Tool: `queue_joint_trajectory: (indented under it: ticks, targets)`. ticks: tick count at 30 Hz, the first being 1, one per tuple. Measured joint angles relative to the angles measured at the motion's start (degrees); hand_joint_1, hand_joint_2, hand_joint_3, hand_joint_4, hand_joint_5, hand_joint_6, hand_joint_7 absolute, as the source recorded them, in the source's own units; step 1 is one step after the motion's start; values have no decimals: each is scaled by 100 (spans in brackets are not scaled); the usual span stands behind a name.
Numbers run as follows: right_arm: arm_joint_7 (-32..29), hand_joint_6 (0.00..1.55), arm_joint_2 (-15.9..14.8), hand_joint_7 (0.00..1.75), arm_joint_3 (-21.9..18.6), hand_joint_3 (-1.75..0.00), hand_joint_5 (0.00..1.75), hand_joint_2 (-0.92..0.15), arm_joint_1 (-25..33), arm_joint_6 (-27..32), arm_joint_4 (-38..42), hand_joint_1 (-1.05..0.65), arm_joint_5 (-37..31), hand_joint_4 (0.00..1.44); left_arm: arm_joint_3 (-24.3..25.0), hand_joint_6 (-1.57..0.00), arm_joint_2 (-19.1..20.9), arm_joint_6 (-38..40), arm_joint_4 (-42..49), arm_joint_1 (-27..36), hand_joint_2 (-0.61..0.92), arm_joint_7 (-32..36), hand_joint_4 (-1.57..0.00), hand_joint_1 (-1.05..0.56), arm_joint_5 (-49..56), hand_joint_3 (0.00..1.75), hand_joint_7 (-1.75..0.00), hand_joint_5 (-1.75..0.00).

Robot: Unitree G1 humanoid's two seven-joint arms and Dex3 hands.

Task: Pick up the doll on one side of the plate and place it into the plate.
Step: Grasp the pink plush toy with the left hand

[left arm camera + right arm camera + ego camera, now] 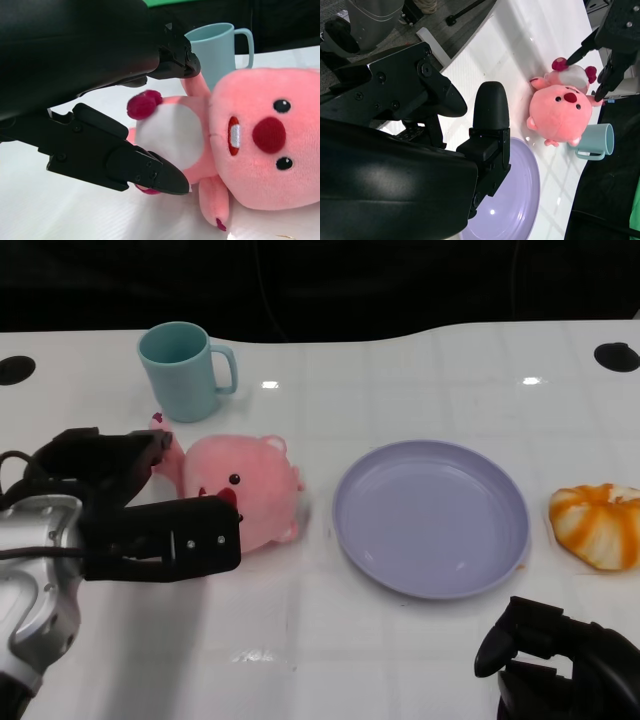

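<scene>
- Right hand [560, 655] sits at the near table edge, near side of the plate [431, 517], fingers closed around nothing.
- Left hand [140, 510] has its fingers spread on either side of the doll [245, 490], their tips close to the plush; I cannot tell if they touch it.
- Doll lies on the white table [400, 660] just left of the plate, outside it.
- Orange-and-white toy [597, 525] lies right of the plate.
- Mug [183, 370] stands behind the doll.
</scene>
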Motion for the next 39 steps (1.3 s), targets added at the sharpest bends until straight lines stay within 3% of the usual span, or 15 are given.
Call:
queue_joint_trajectory:
  ticks: [15, 27, 39]
  targets:
    - [-32, 51, 9, 158, 14, -116, 175, -67, 27, 1, -33, -8, 7, 67, -267, -20, -254, -390, 1190, -543, 88, 381, -5, -61, -82, 0, 0, -23]
    - [-54, 50, 12, 158, 18, -116, 175, -67, 51, 4, -121, -9, 8, 66, -573, -26, -657, -936, 3265, -1317, 87, 1144, -15, -55, -250, 0, -1, -16]
    - [-67, 51, 18, 159, 21, -117, 175, -67, 53, 23, -139, -7, 10, 68, -884, -28, -900, -1273, 4501, -1799, 88, 1710, -21, -56, -253, 0, -1, -14]
